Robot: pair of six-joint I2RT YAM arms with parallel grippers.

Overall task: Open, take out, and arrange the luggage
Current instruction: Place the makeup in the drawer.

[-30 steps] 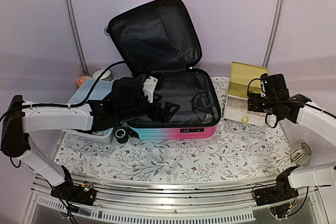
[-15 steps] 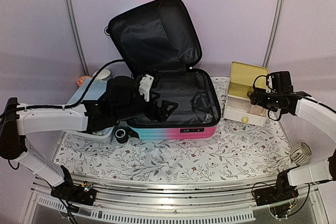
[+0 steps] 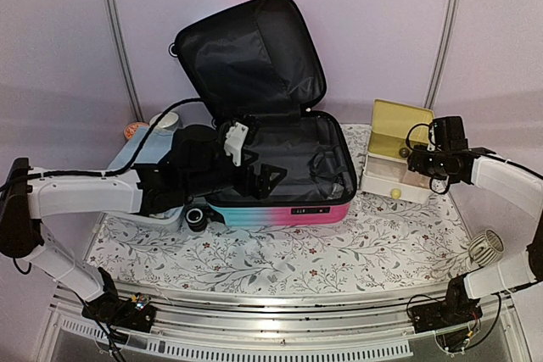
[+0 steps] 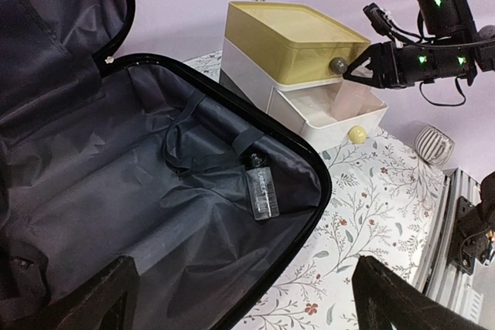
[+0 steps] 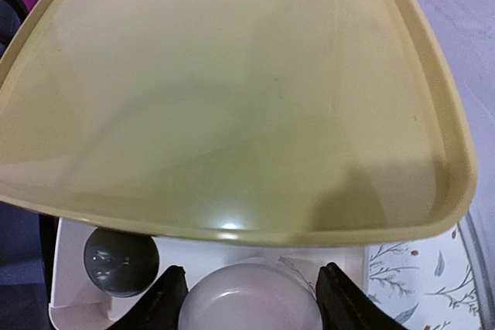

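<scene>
Small pink-to-turquoise hard-shell suitcase point(image 3: 280, 209) sits mid-counter on the floral-print counter point(image 3: 339, 252), unzipped. Its lid stands up at the back and the black fabric lining is exposed.

My left claw point(image 3: 263, 177) hangs over the front-left rim of the open suitcase. It is released: in the left wrist view its black fingers point(image 4: 97, 303) sit far apart at the bottom corners with nothing between them.

One small clear bottle with a dark cap point(image 4: 261, 189) lies on the lining near the suitcase's right wall, just under a loose black strap point(image 4: 186, 141).

Right of the suitcase, close but apart from it, is a white drawer box with a yellow top point(image 3: 399, 129). Its lower drawer point(image 4: 340, 113) is pulled out, with a yellow ball knob point(image 4: 356, 134) on its front. A grey ball knob point(image 5: 120, 260) sits just under the yellow top.

My right claw point(image 3: 417, 161) is at the front of that box, over the open drawer. It is clenched on a pale round translucent piece point(image 5: 251, 295), which fills the gap between the two black fingers point(image 5: 168, 299) in the right wrist view. I can't tell what the piece is.

A white ribbed round thing point(image 3: 485, 249) lies on the counter's far right edge, well away from the suitcase.
</scene>
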